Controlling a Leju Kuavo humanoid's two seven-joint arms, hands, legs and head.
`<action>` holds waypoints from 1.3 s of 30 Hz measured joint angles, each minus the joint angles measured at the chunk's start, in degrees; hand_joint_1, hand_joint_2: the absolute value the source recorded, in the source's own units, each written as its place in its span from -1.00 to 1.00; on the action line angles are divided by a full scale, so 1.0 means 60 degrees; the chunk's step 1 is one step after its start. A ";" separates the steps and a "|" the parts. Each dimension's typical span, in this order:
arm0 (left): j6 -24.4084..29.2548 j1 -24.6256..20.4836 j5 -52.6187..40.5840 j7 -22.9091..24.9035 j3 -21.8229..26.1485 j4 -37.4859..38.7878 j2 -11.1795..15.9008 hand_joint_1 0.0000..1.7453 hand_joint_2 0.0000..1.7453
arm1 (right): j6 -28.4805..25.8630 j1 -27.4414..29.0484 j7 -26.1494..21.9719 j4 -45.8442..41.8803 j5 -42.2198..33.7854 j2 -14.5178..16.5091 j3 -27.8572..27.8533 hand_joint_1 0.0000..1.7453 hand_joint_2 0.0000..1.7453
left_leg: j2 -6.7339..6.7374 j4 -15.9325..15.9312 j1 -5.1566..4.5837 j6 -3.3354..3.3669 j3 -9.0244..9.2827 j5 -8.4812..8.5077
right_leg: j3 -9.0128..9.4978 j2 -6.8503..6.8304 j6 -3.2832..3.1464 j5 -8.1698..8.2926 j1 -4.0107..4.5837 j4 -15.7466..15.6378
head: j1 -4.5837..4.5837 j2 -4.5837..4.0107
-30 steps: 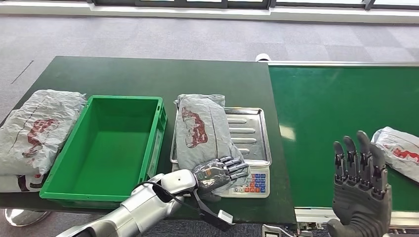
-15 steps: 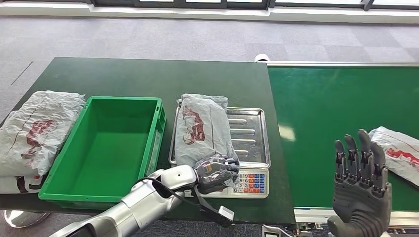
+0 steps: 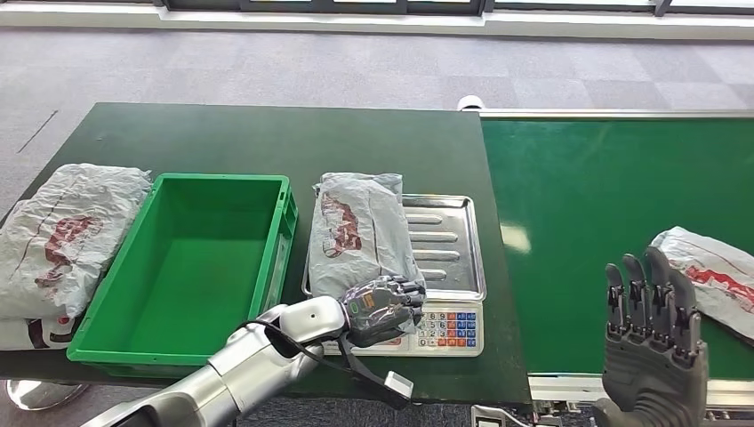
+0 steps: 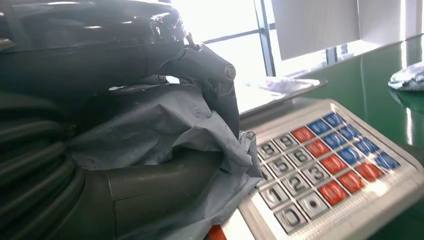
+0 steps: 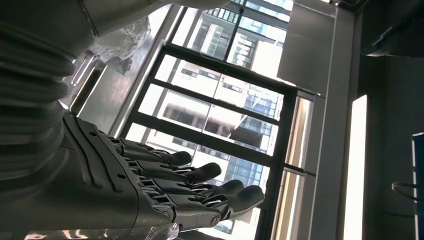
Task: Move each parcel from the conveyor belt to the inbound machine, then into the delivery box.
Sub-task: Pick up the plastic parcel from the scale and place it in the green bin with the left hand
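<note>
A grey parcel (image 3: 360,233) with a red print lies on the steel tray of the scale (image 3: 449,245), hanging over its left side. My left hand (image 3: 381,308) grips the parcel's near end, fingers curled into the grey wrap (image 4: 165,130) beside the scale keypad (image 4: 325,165). Another parcel (image 3: 711,277) lies on the green conveyor belt (image 3: 605,213) at the right edge. My right hand (image 3: 653,342) stands upright just left of it, fingers straight and together (image 5: 165,190), holding nothing. The green delivery box (image 3: 200,267) sits empty left of the scale.
Two more grey parcels (image 3: 62,240) are stacked at the table's left end, beside the green box. The dark green table (image 3: 267,142) stretches back behind the box and scale. Grey carpet lies beyond.
My left hand's fingers have closed from flat on the parcel's near end into a grip. The parcel on the belt has drifted slightly left. The right hand barely moved.
</note>
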 joint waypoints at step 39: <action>0.4554 0.1648 -0.0576 0.0281 0.2947 -0.6029 0.0719 1.00 1.00 | -0.0284 0.0822 0.0052 -0.0943 -0.0109 0.0459 -0.0209 -1.00 1.00 | -0.0006 -0.0001 -0.0001 -0.0004 -0.0053 -0.0007 | -0.0050 -0.0003 -0.0005 -0.0014 -0.0001 -0.0001 | 0.0000 0.0000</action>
